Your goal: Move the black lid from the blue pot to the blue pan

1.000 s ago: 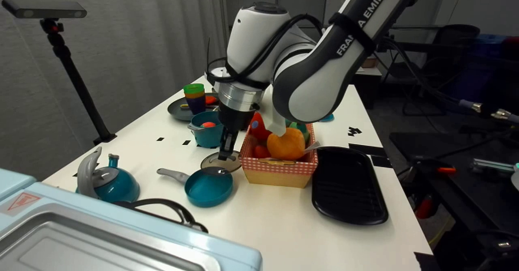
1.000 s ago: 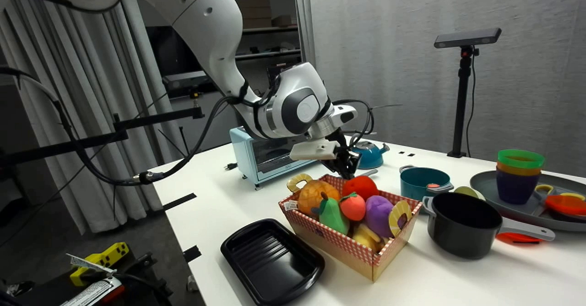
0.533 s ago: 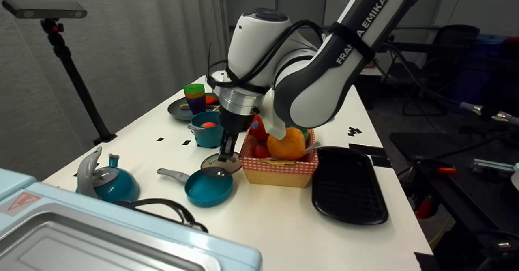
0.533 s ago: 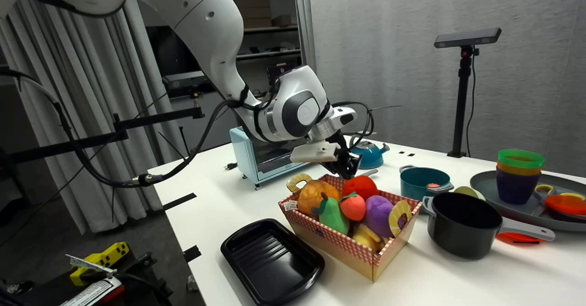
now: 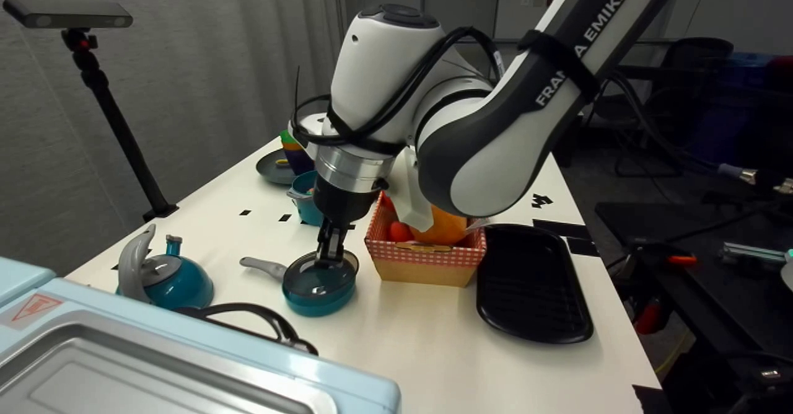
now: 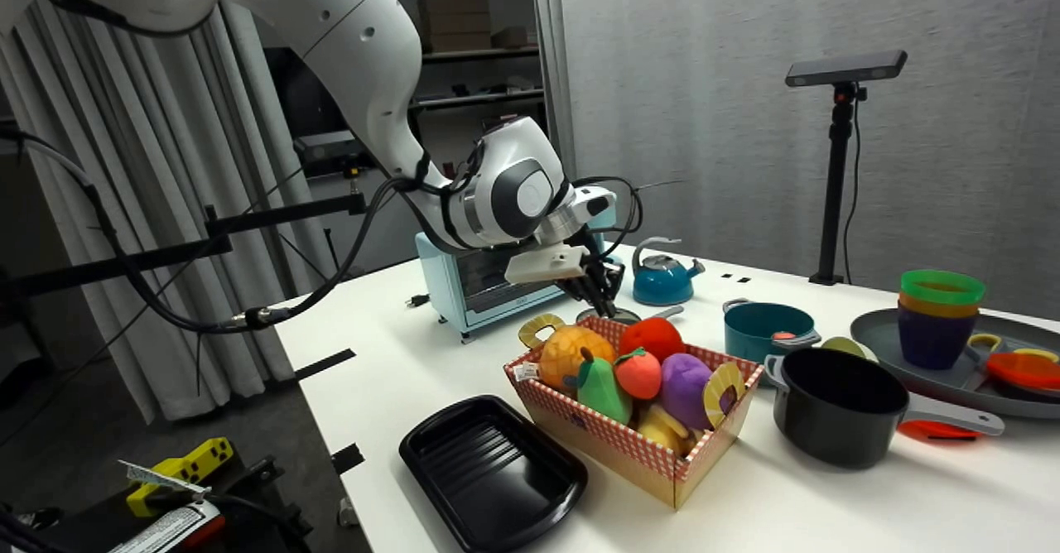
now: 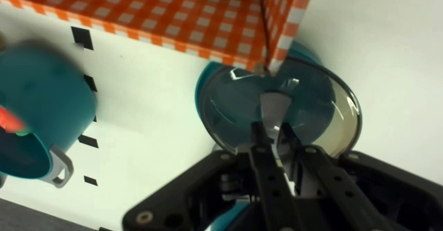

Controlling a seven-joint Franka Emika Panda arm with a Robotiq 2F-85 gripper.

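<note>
Reference for all places: the shallow round teal-blue pan (image 5: pixel 317 306) with its long thin grey handle. The round see-through black lid (image 5: pixel 315 281) is over the pan, covering most of its mouth. Black two-finger gripper (image 7: pixel 272 130): fingers drawn in to a narrow gap, pinching the lid's grey centre knob (image 7: pixel 275 104).

Edges: in the wrist view a crescent of pan rim shows past the lid toward the deep round teal-blue pot (image 6: pixel 749 349); on the opposite side white tabletop (image 5: pixel 421 333) shows through the lid. Lid-to-rim contact: cannot tell.

Room: tightest beside the pan is the red-and-white checked basket (image 5: pixel 424 268), a narrow strip of table between. Teal-blue round kettle (image 5: pixel 186 285): past the end of the pan's handle. Tabletop runs from the pan toward the light-blue oven (image 5: pixel 353 389). Pot: mouth open, well apart from the pan. Black oblong ribbed tray (image 5: pixel 533 284): across the basket from the pan, near the table edge.
</note>
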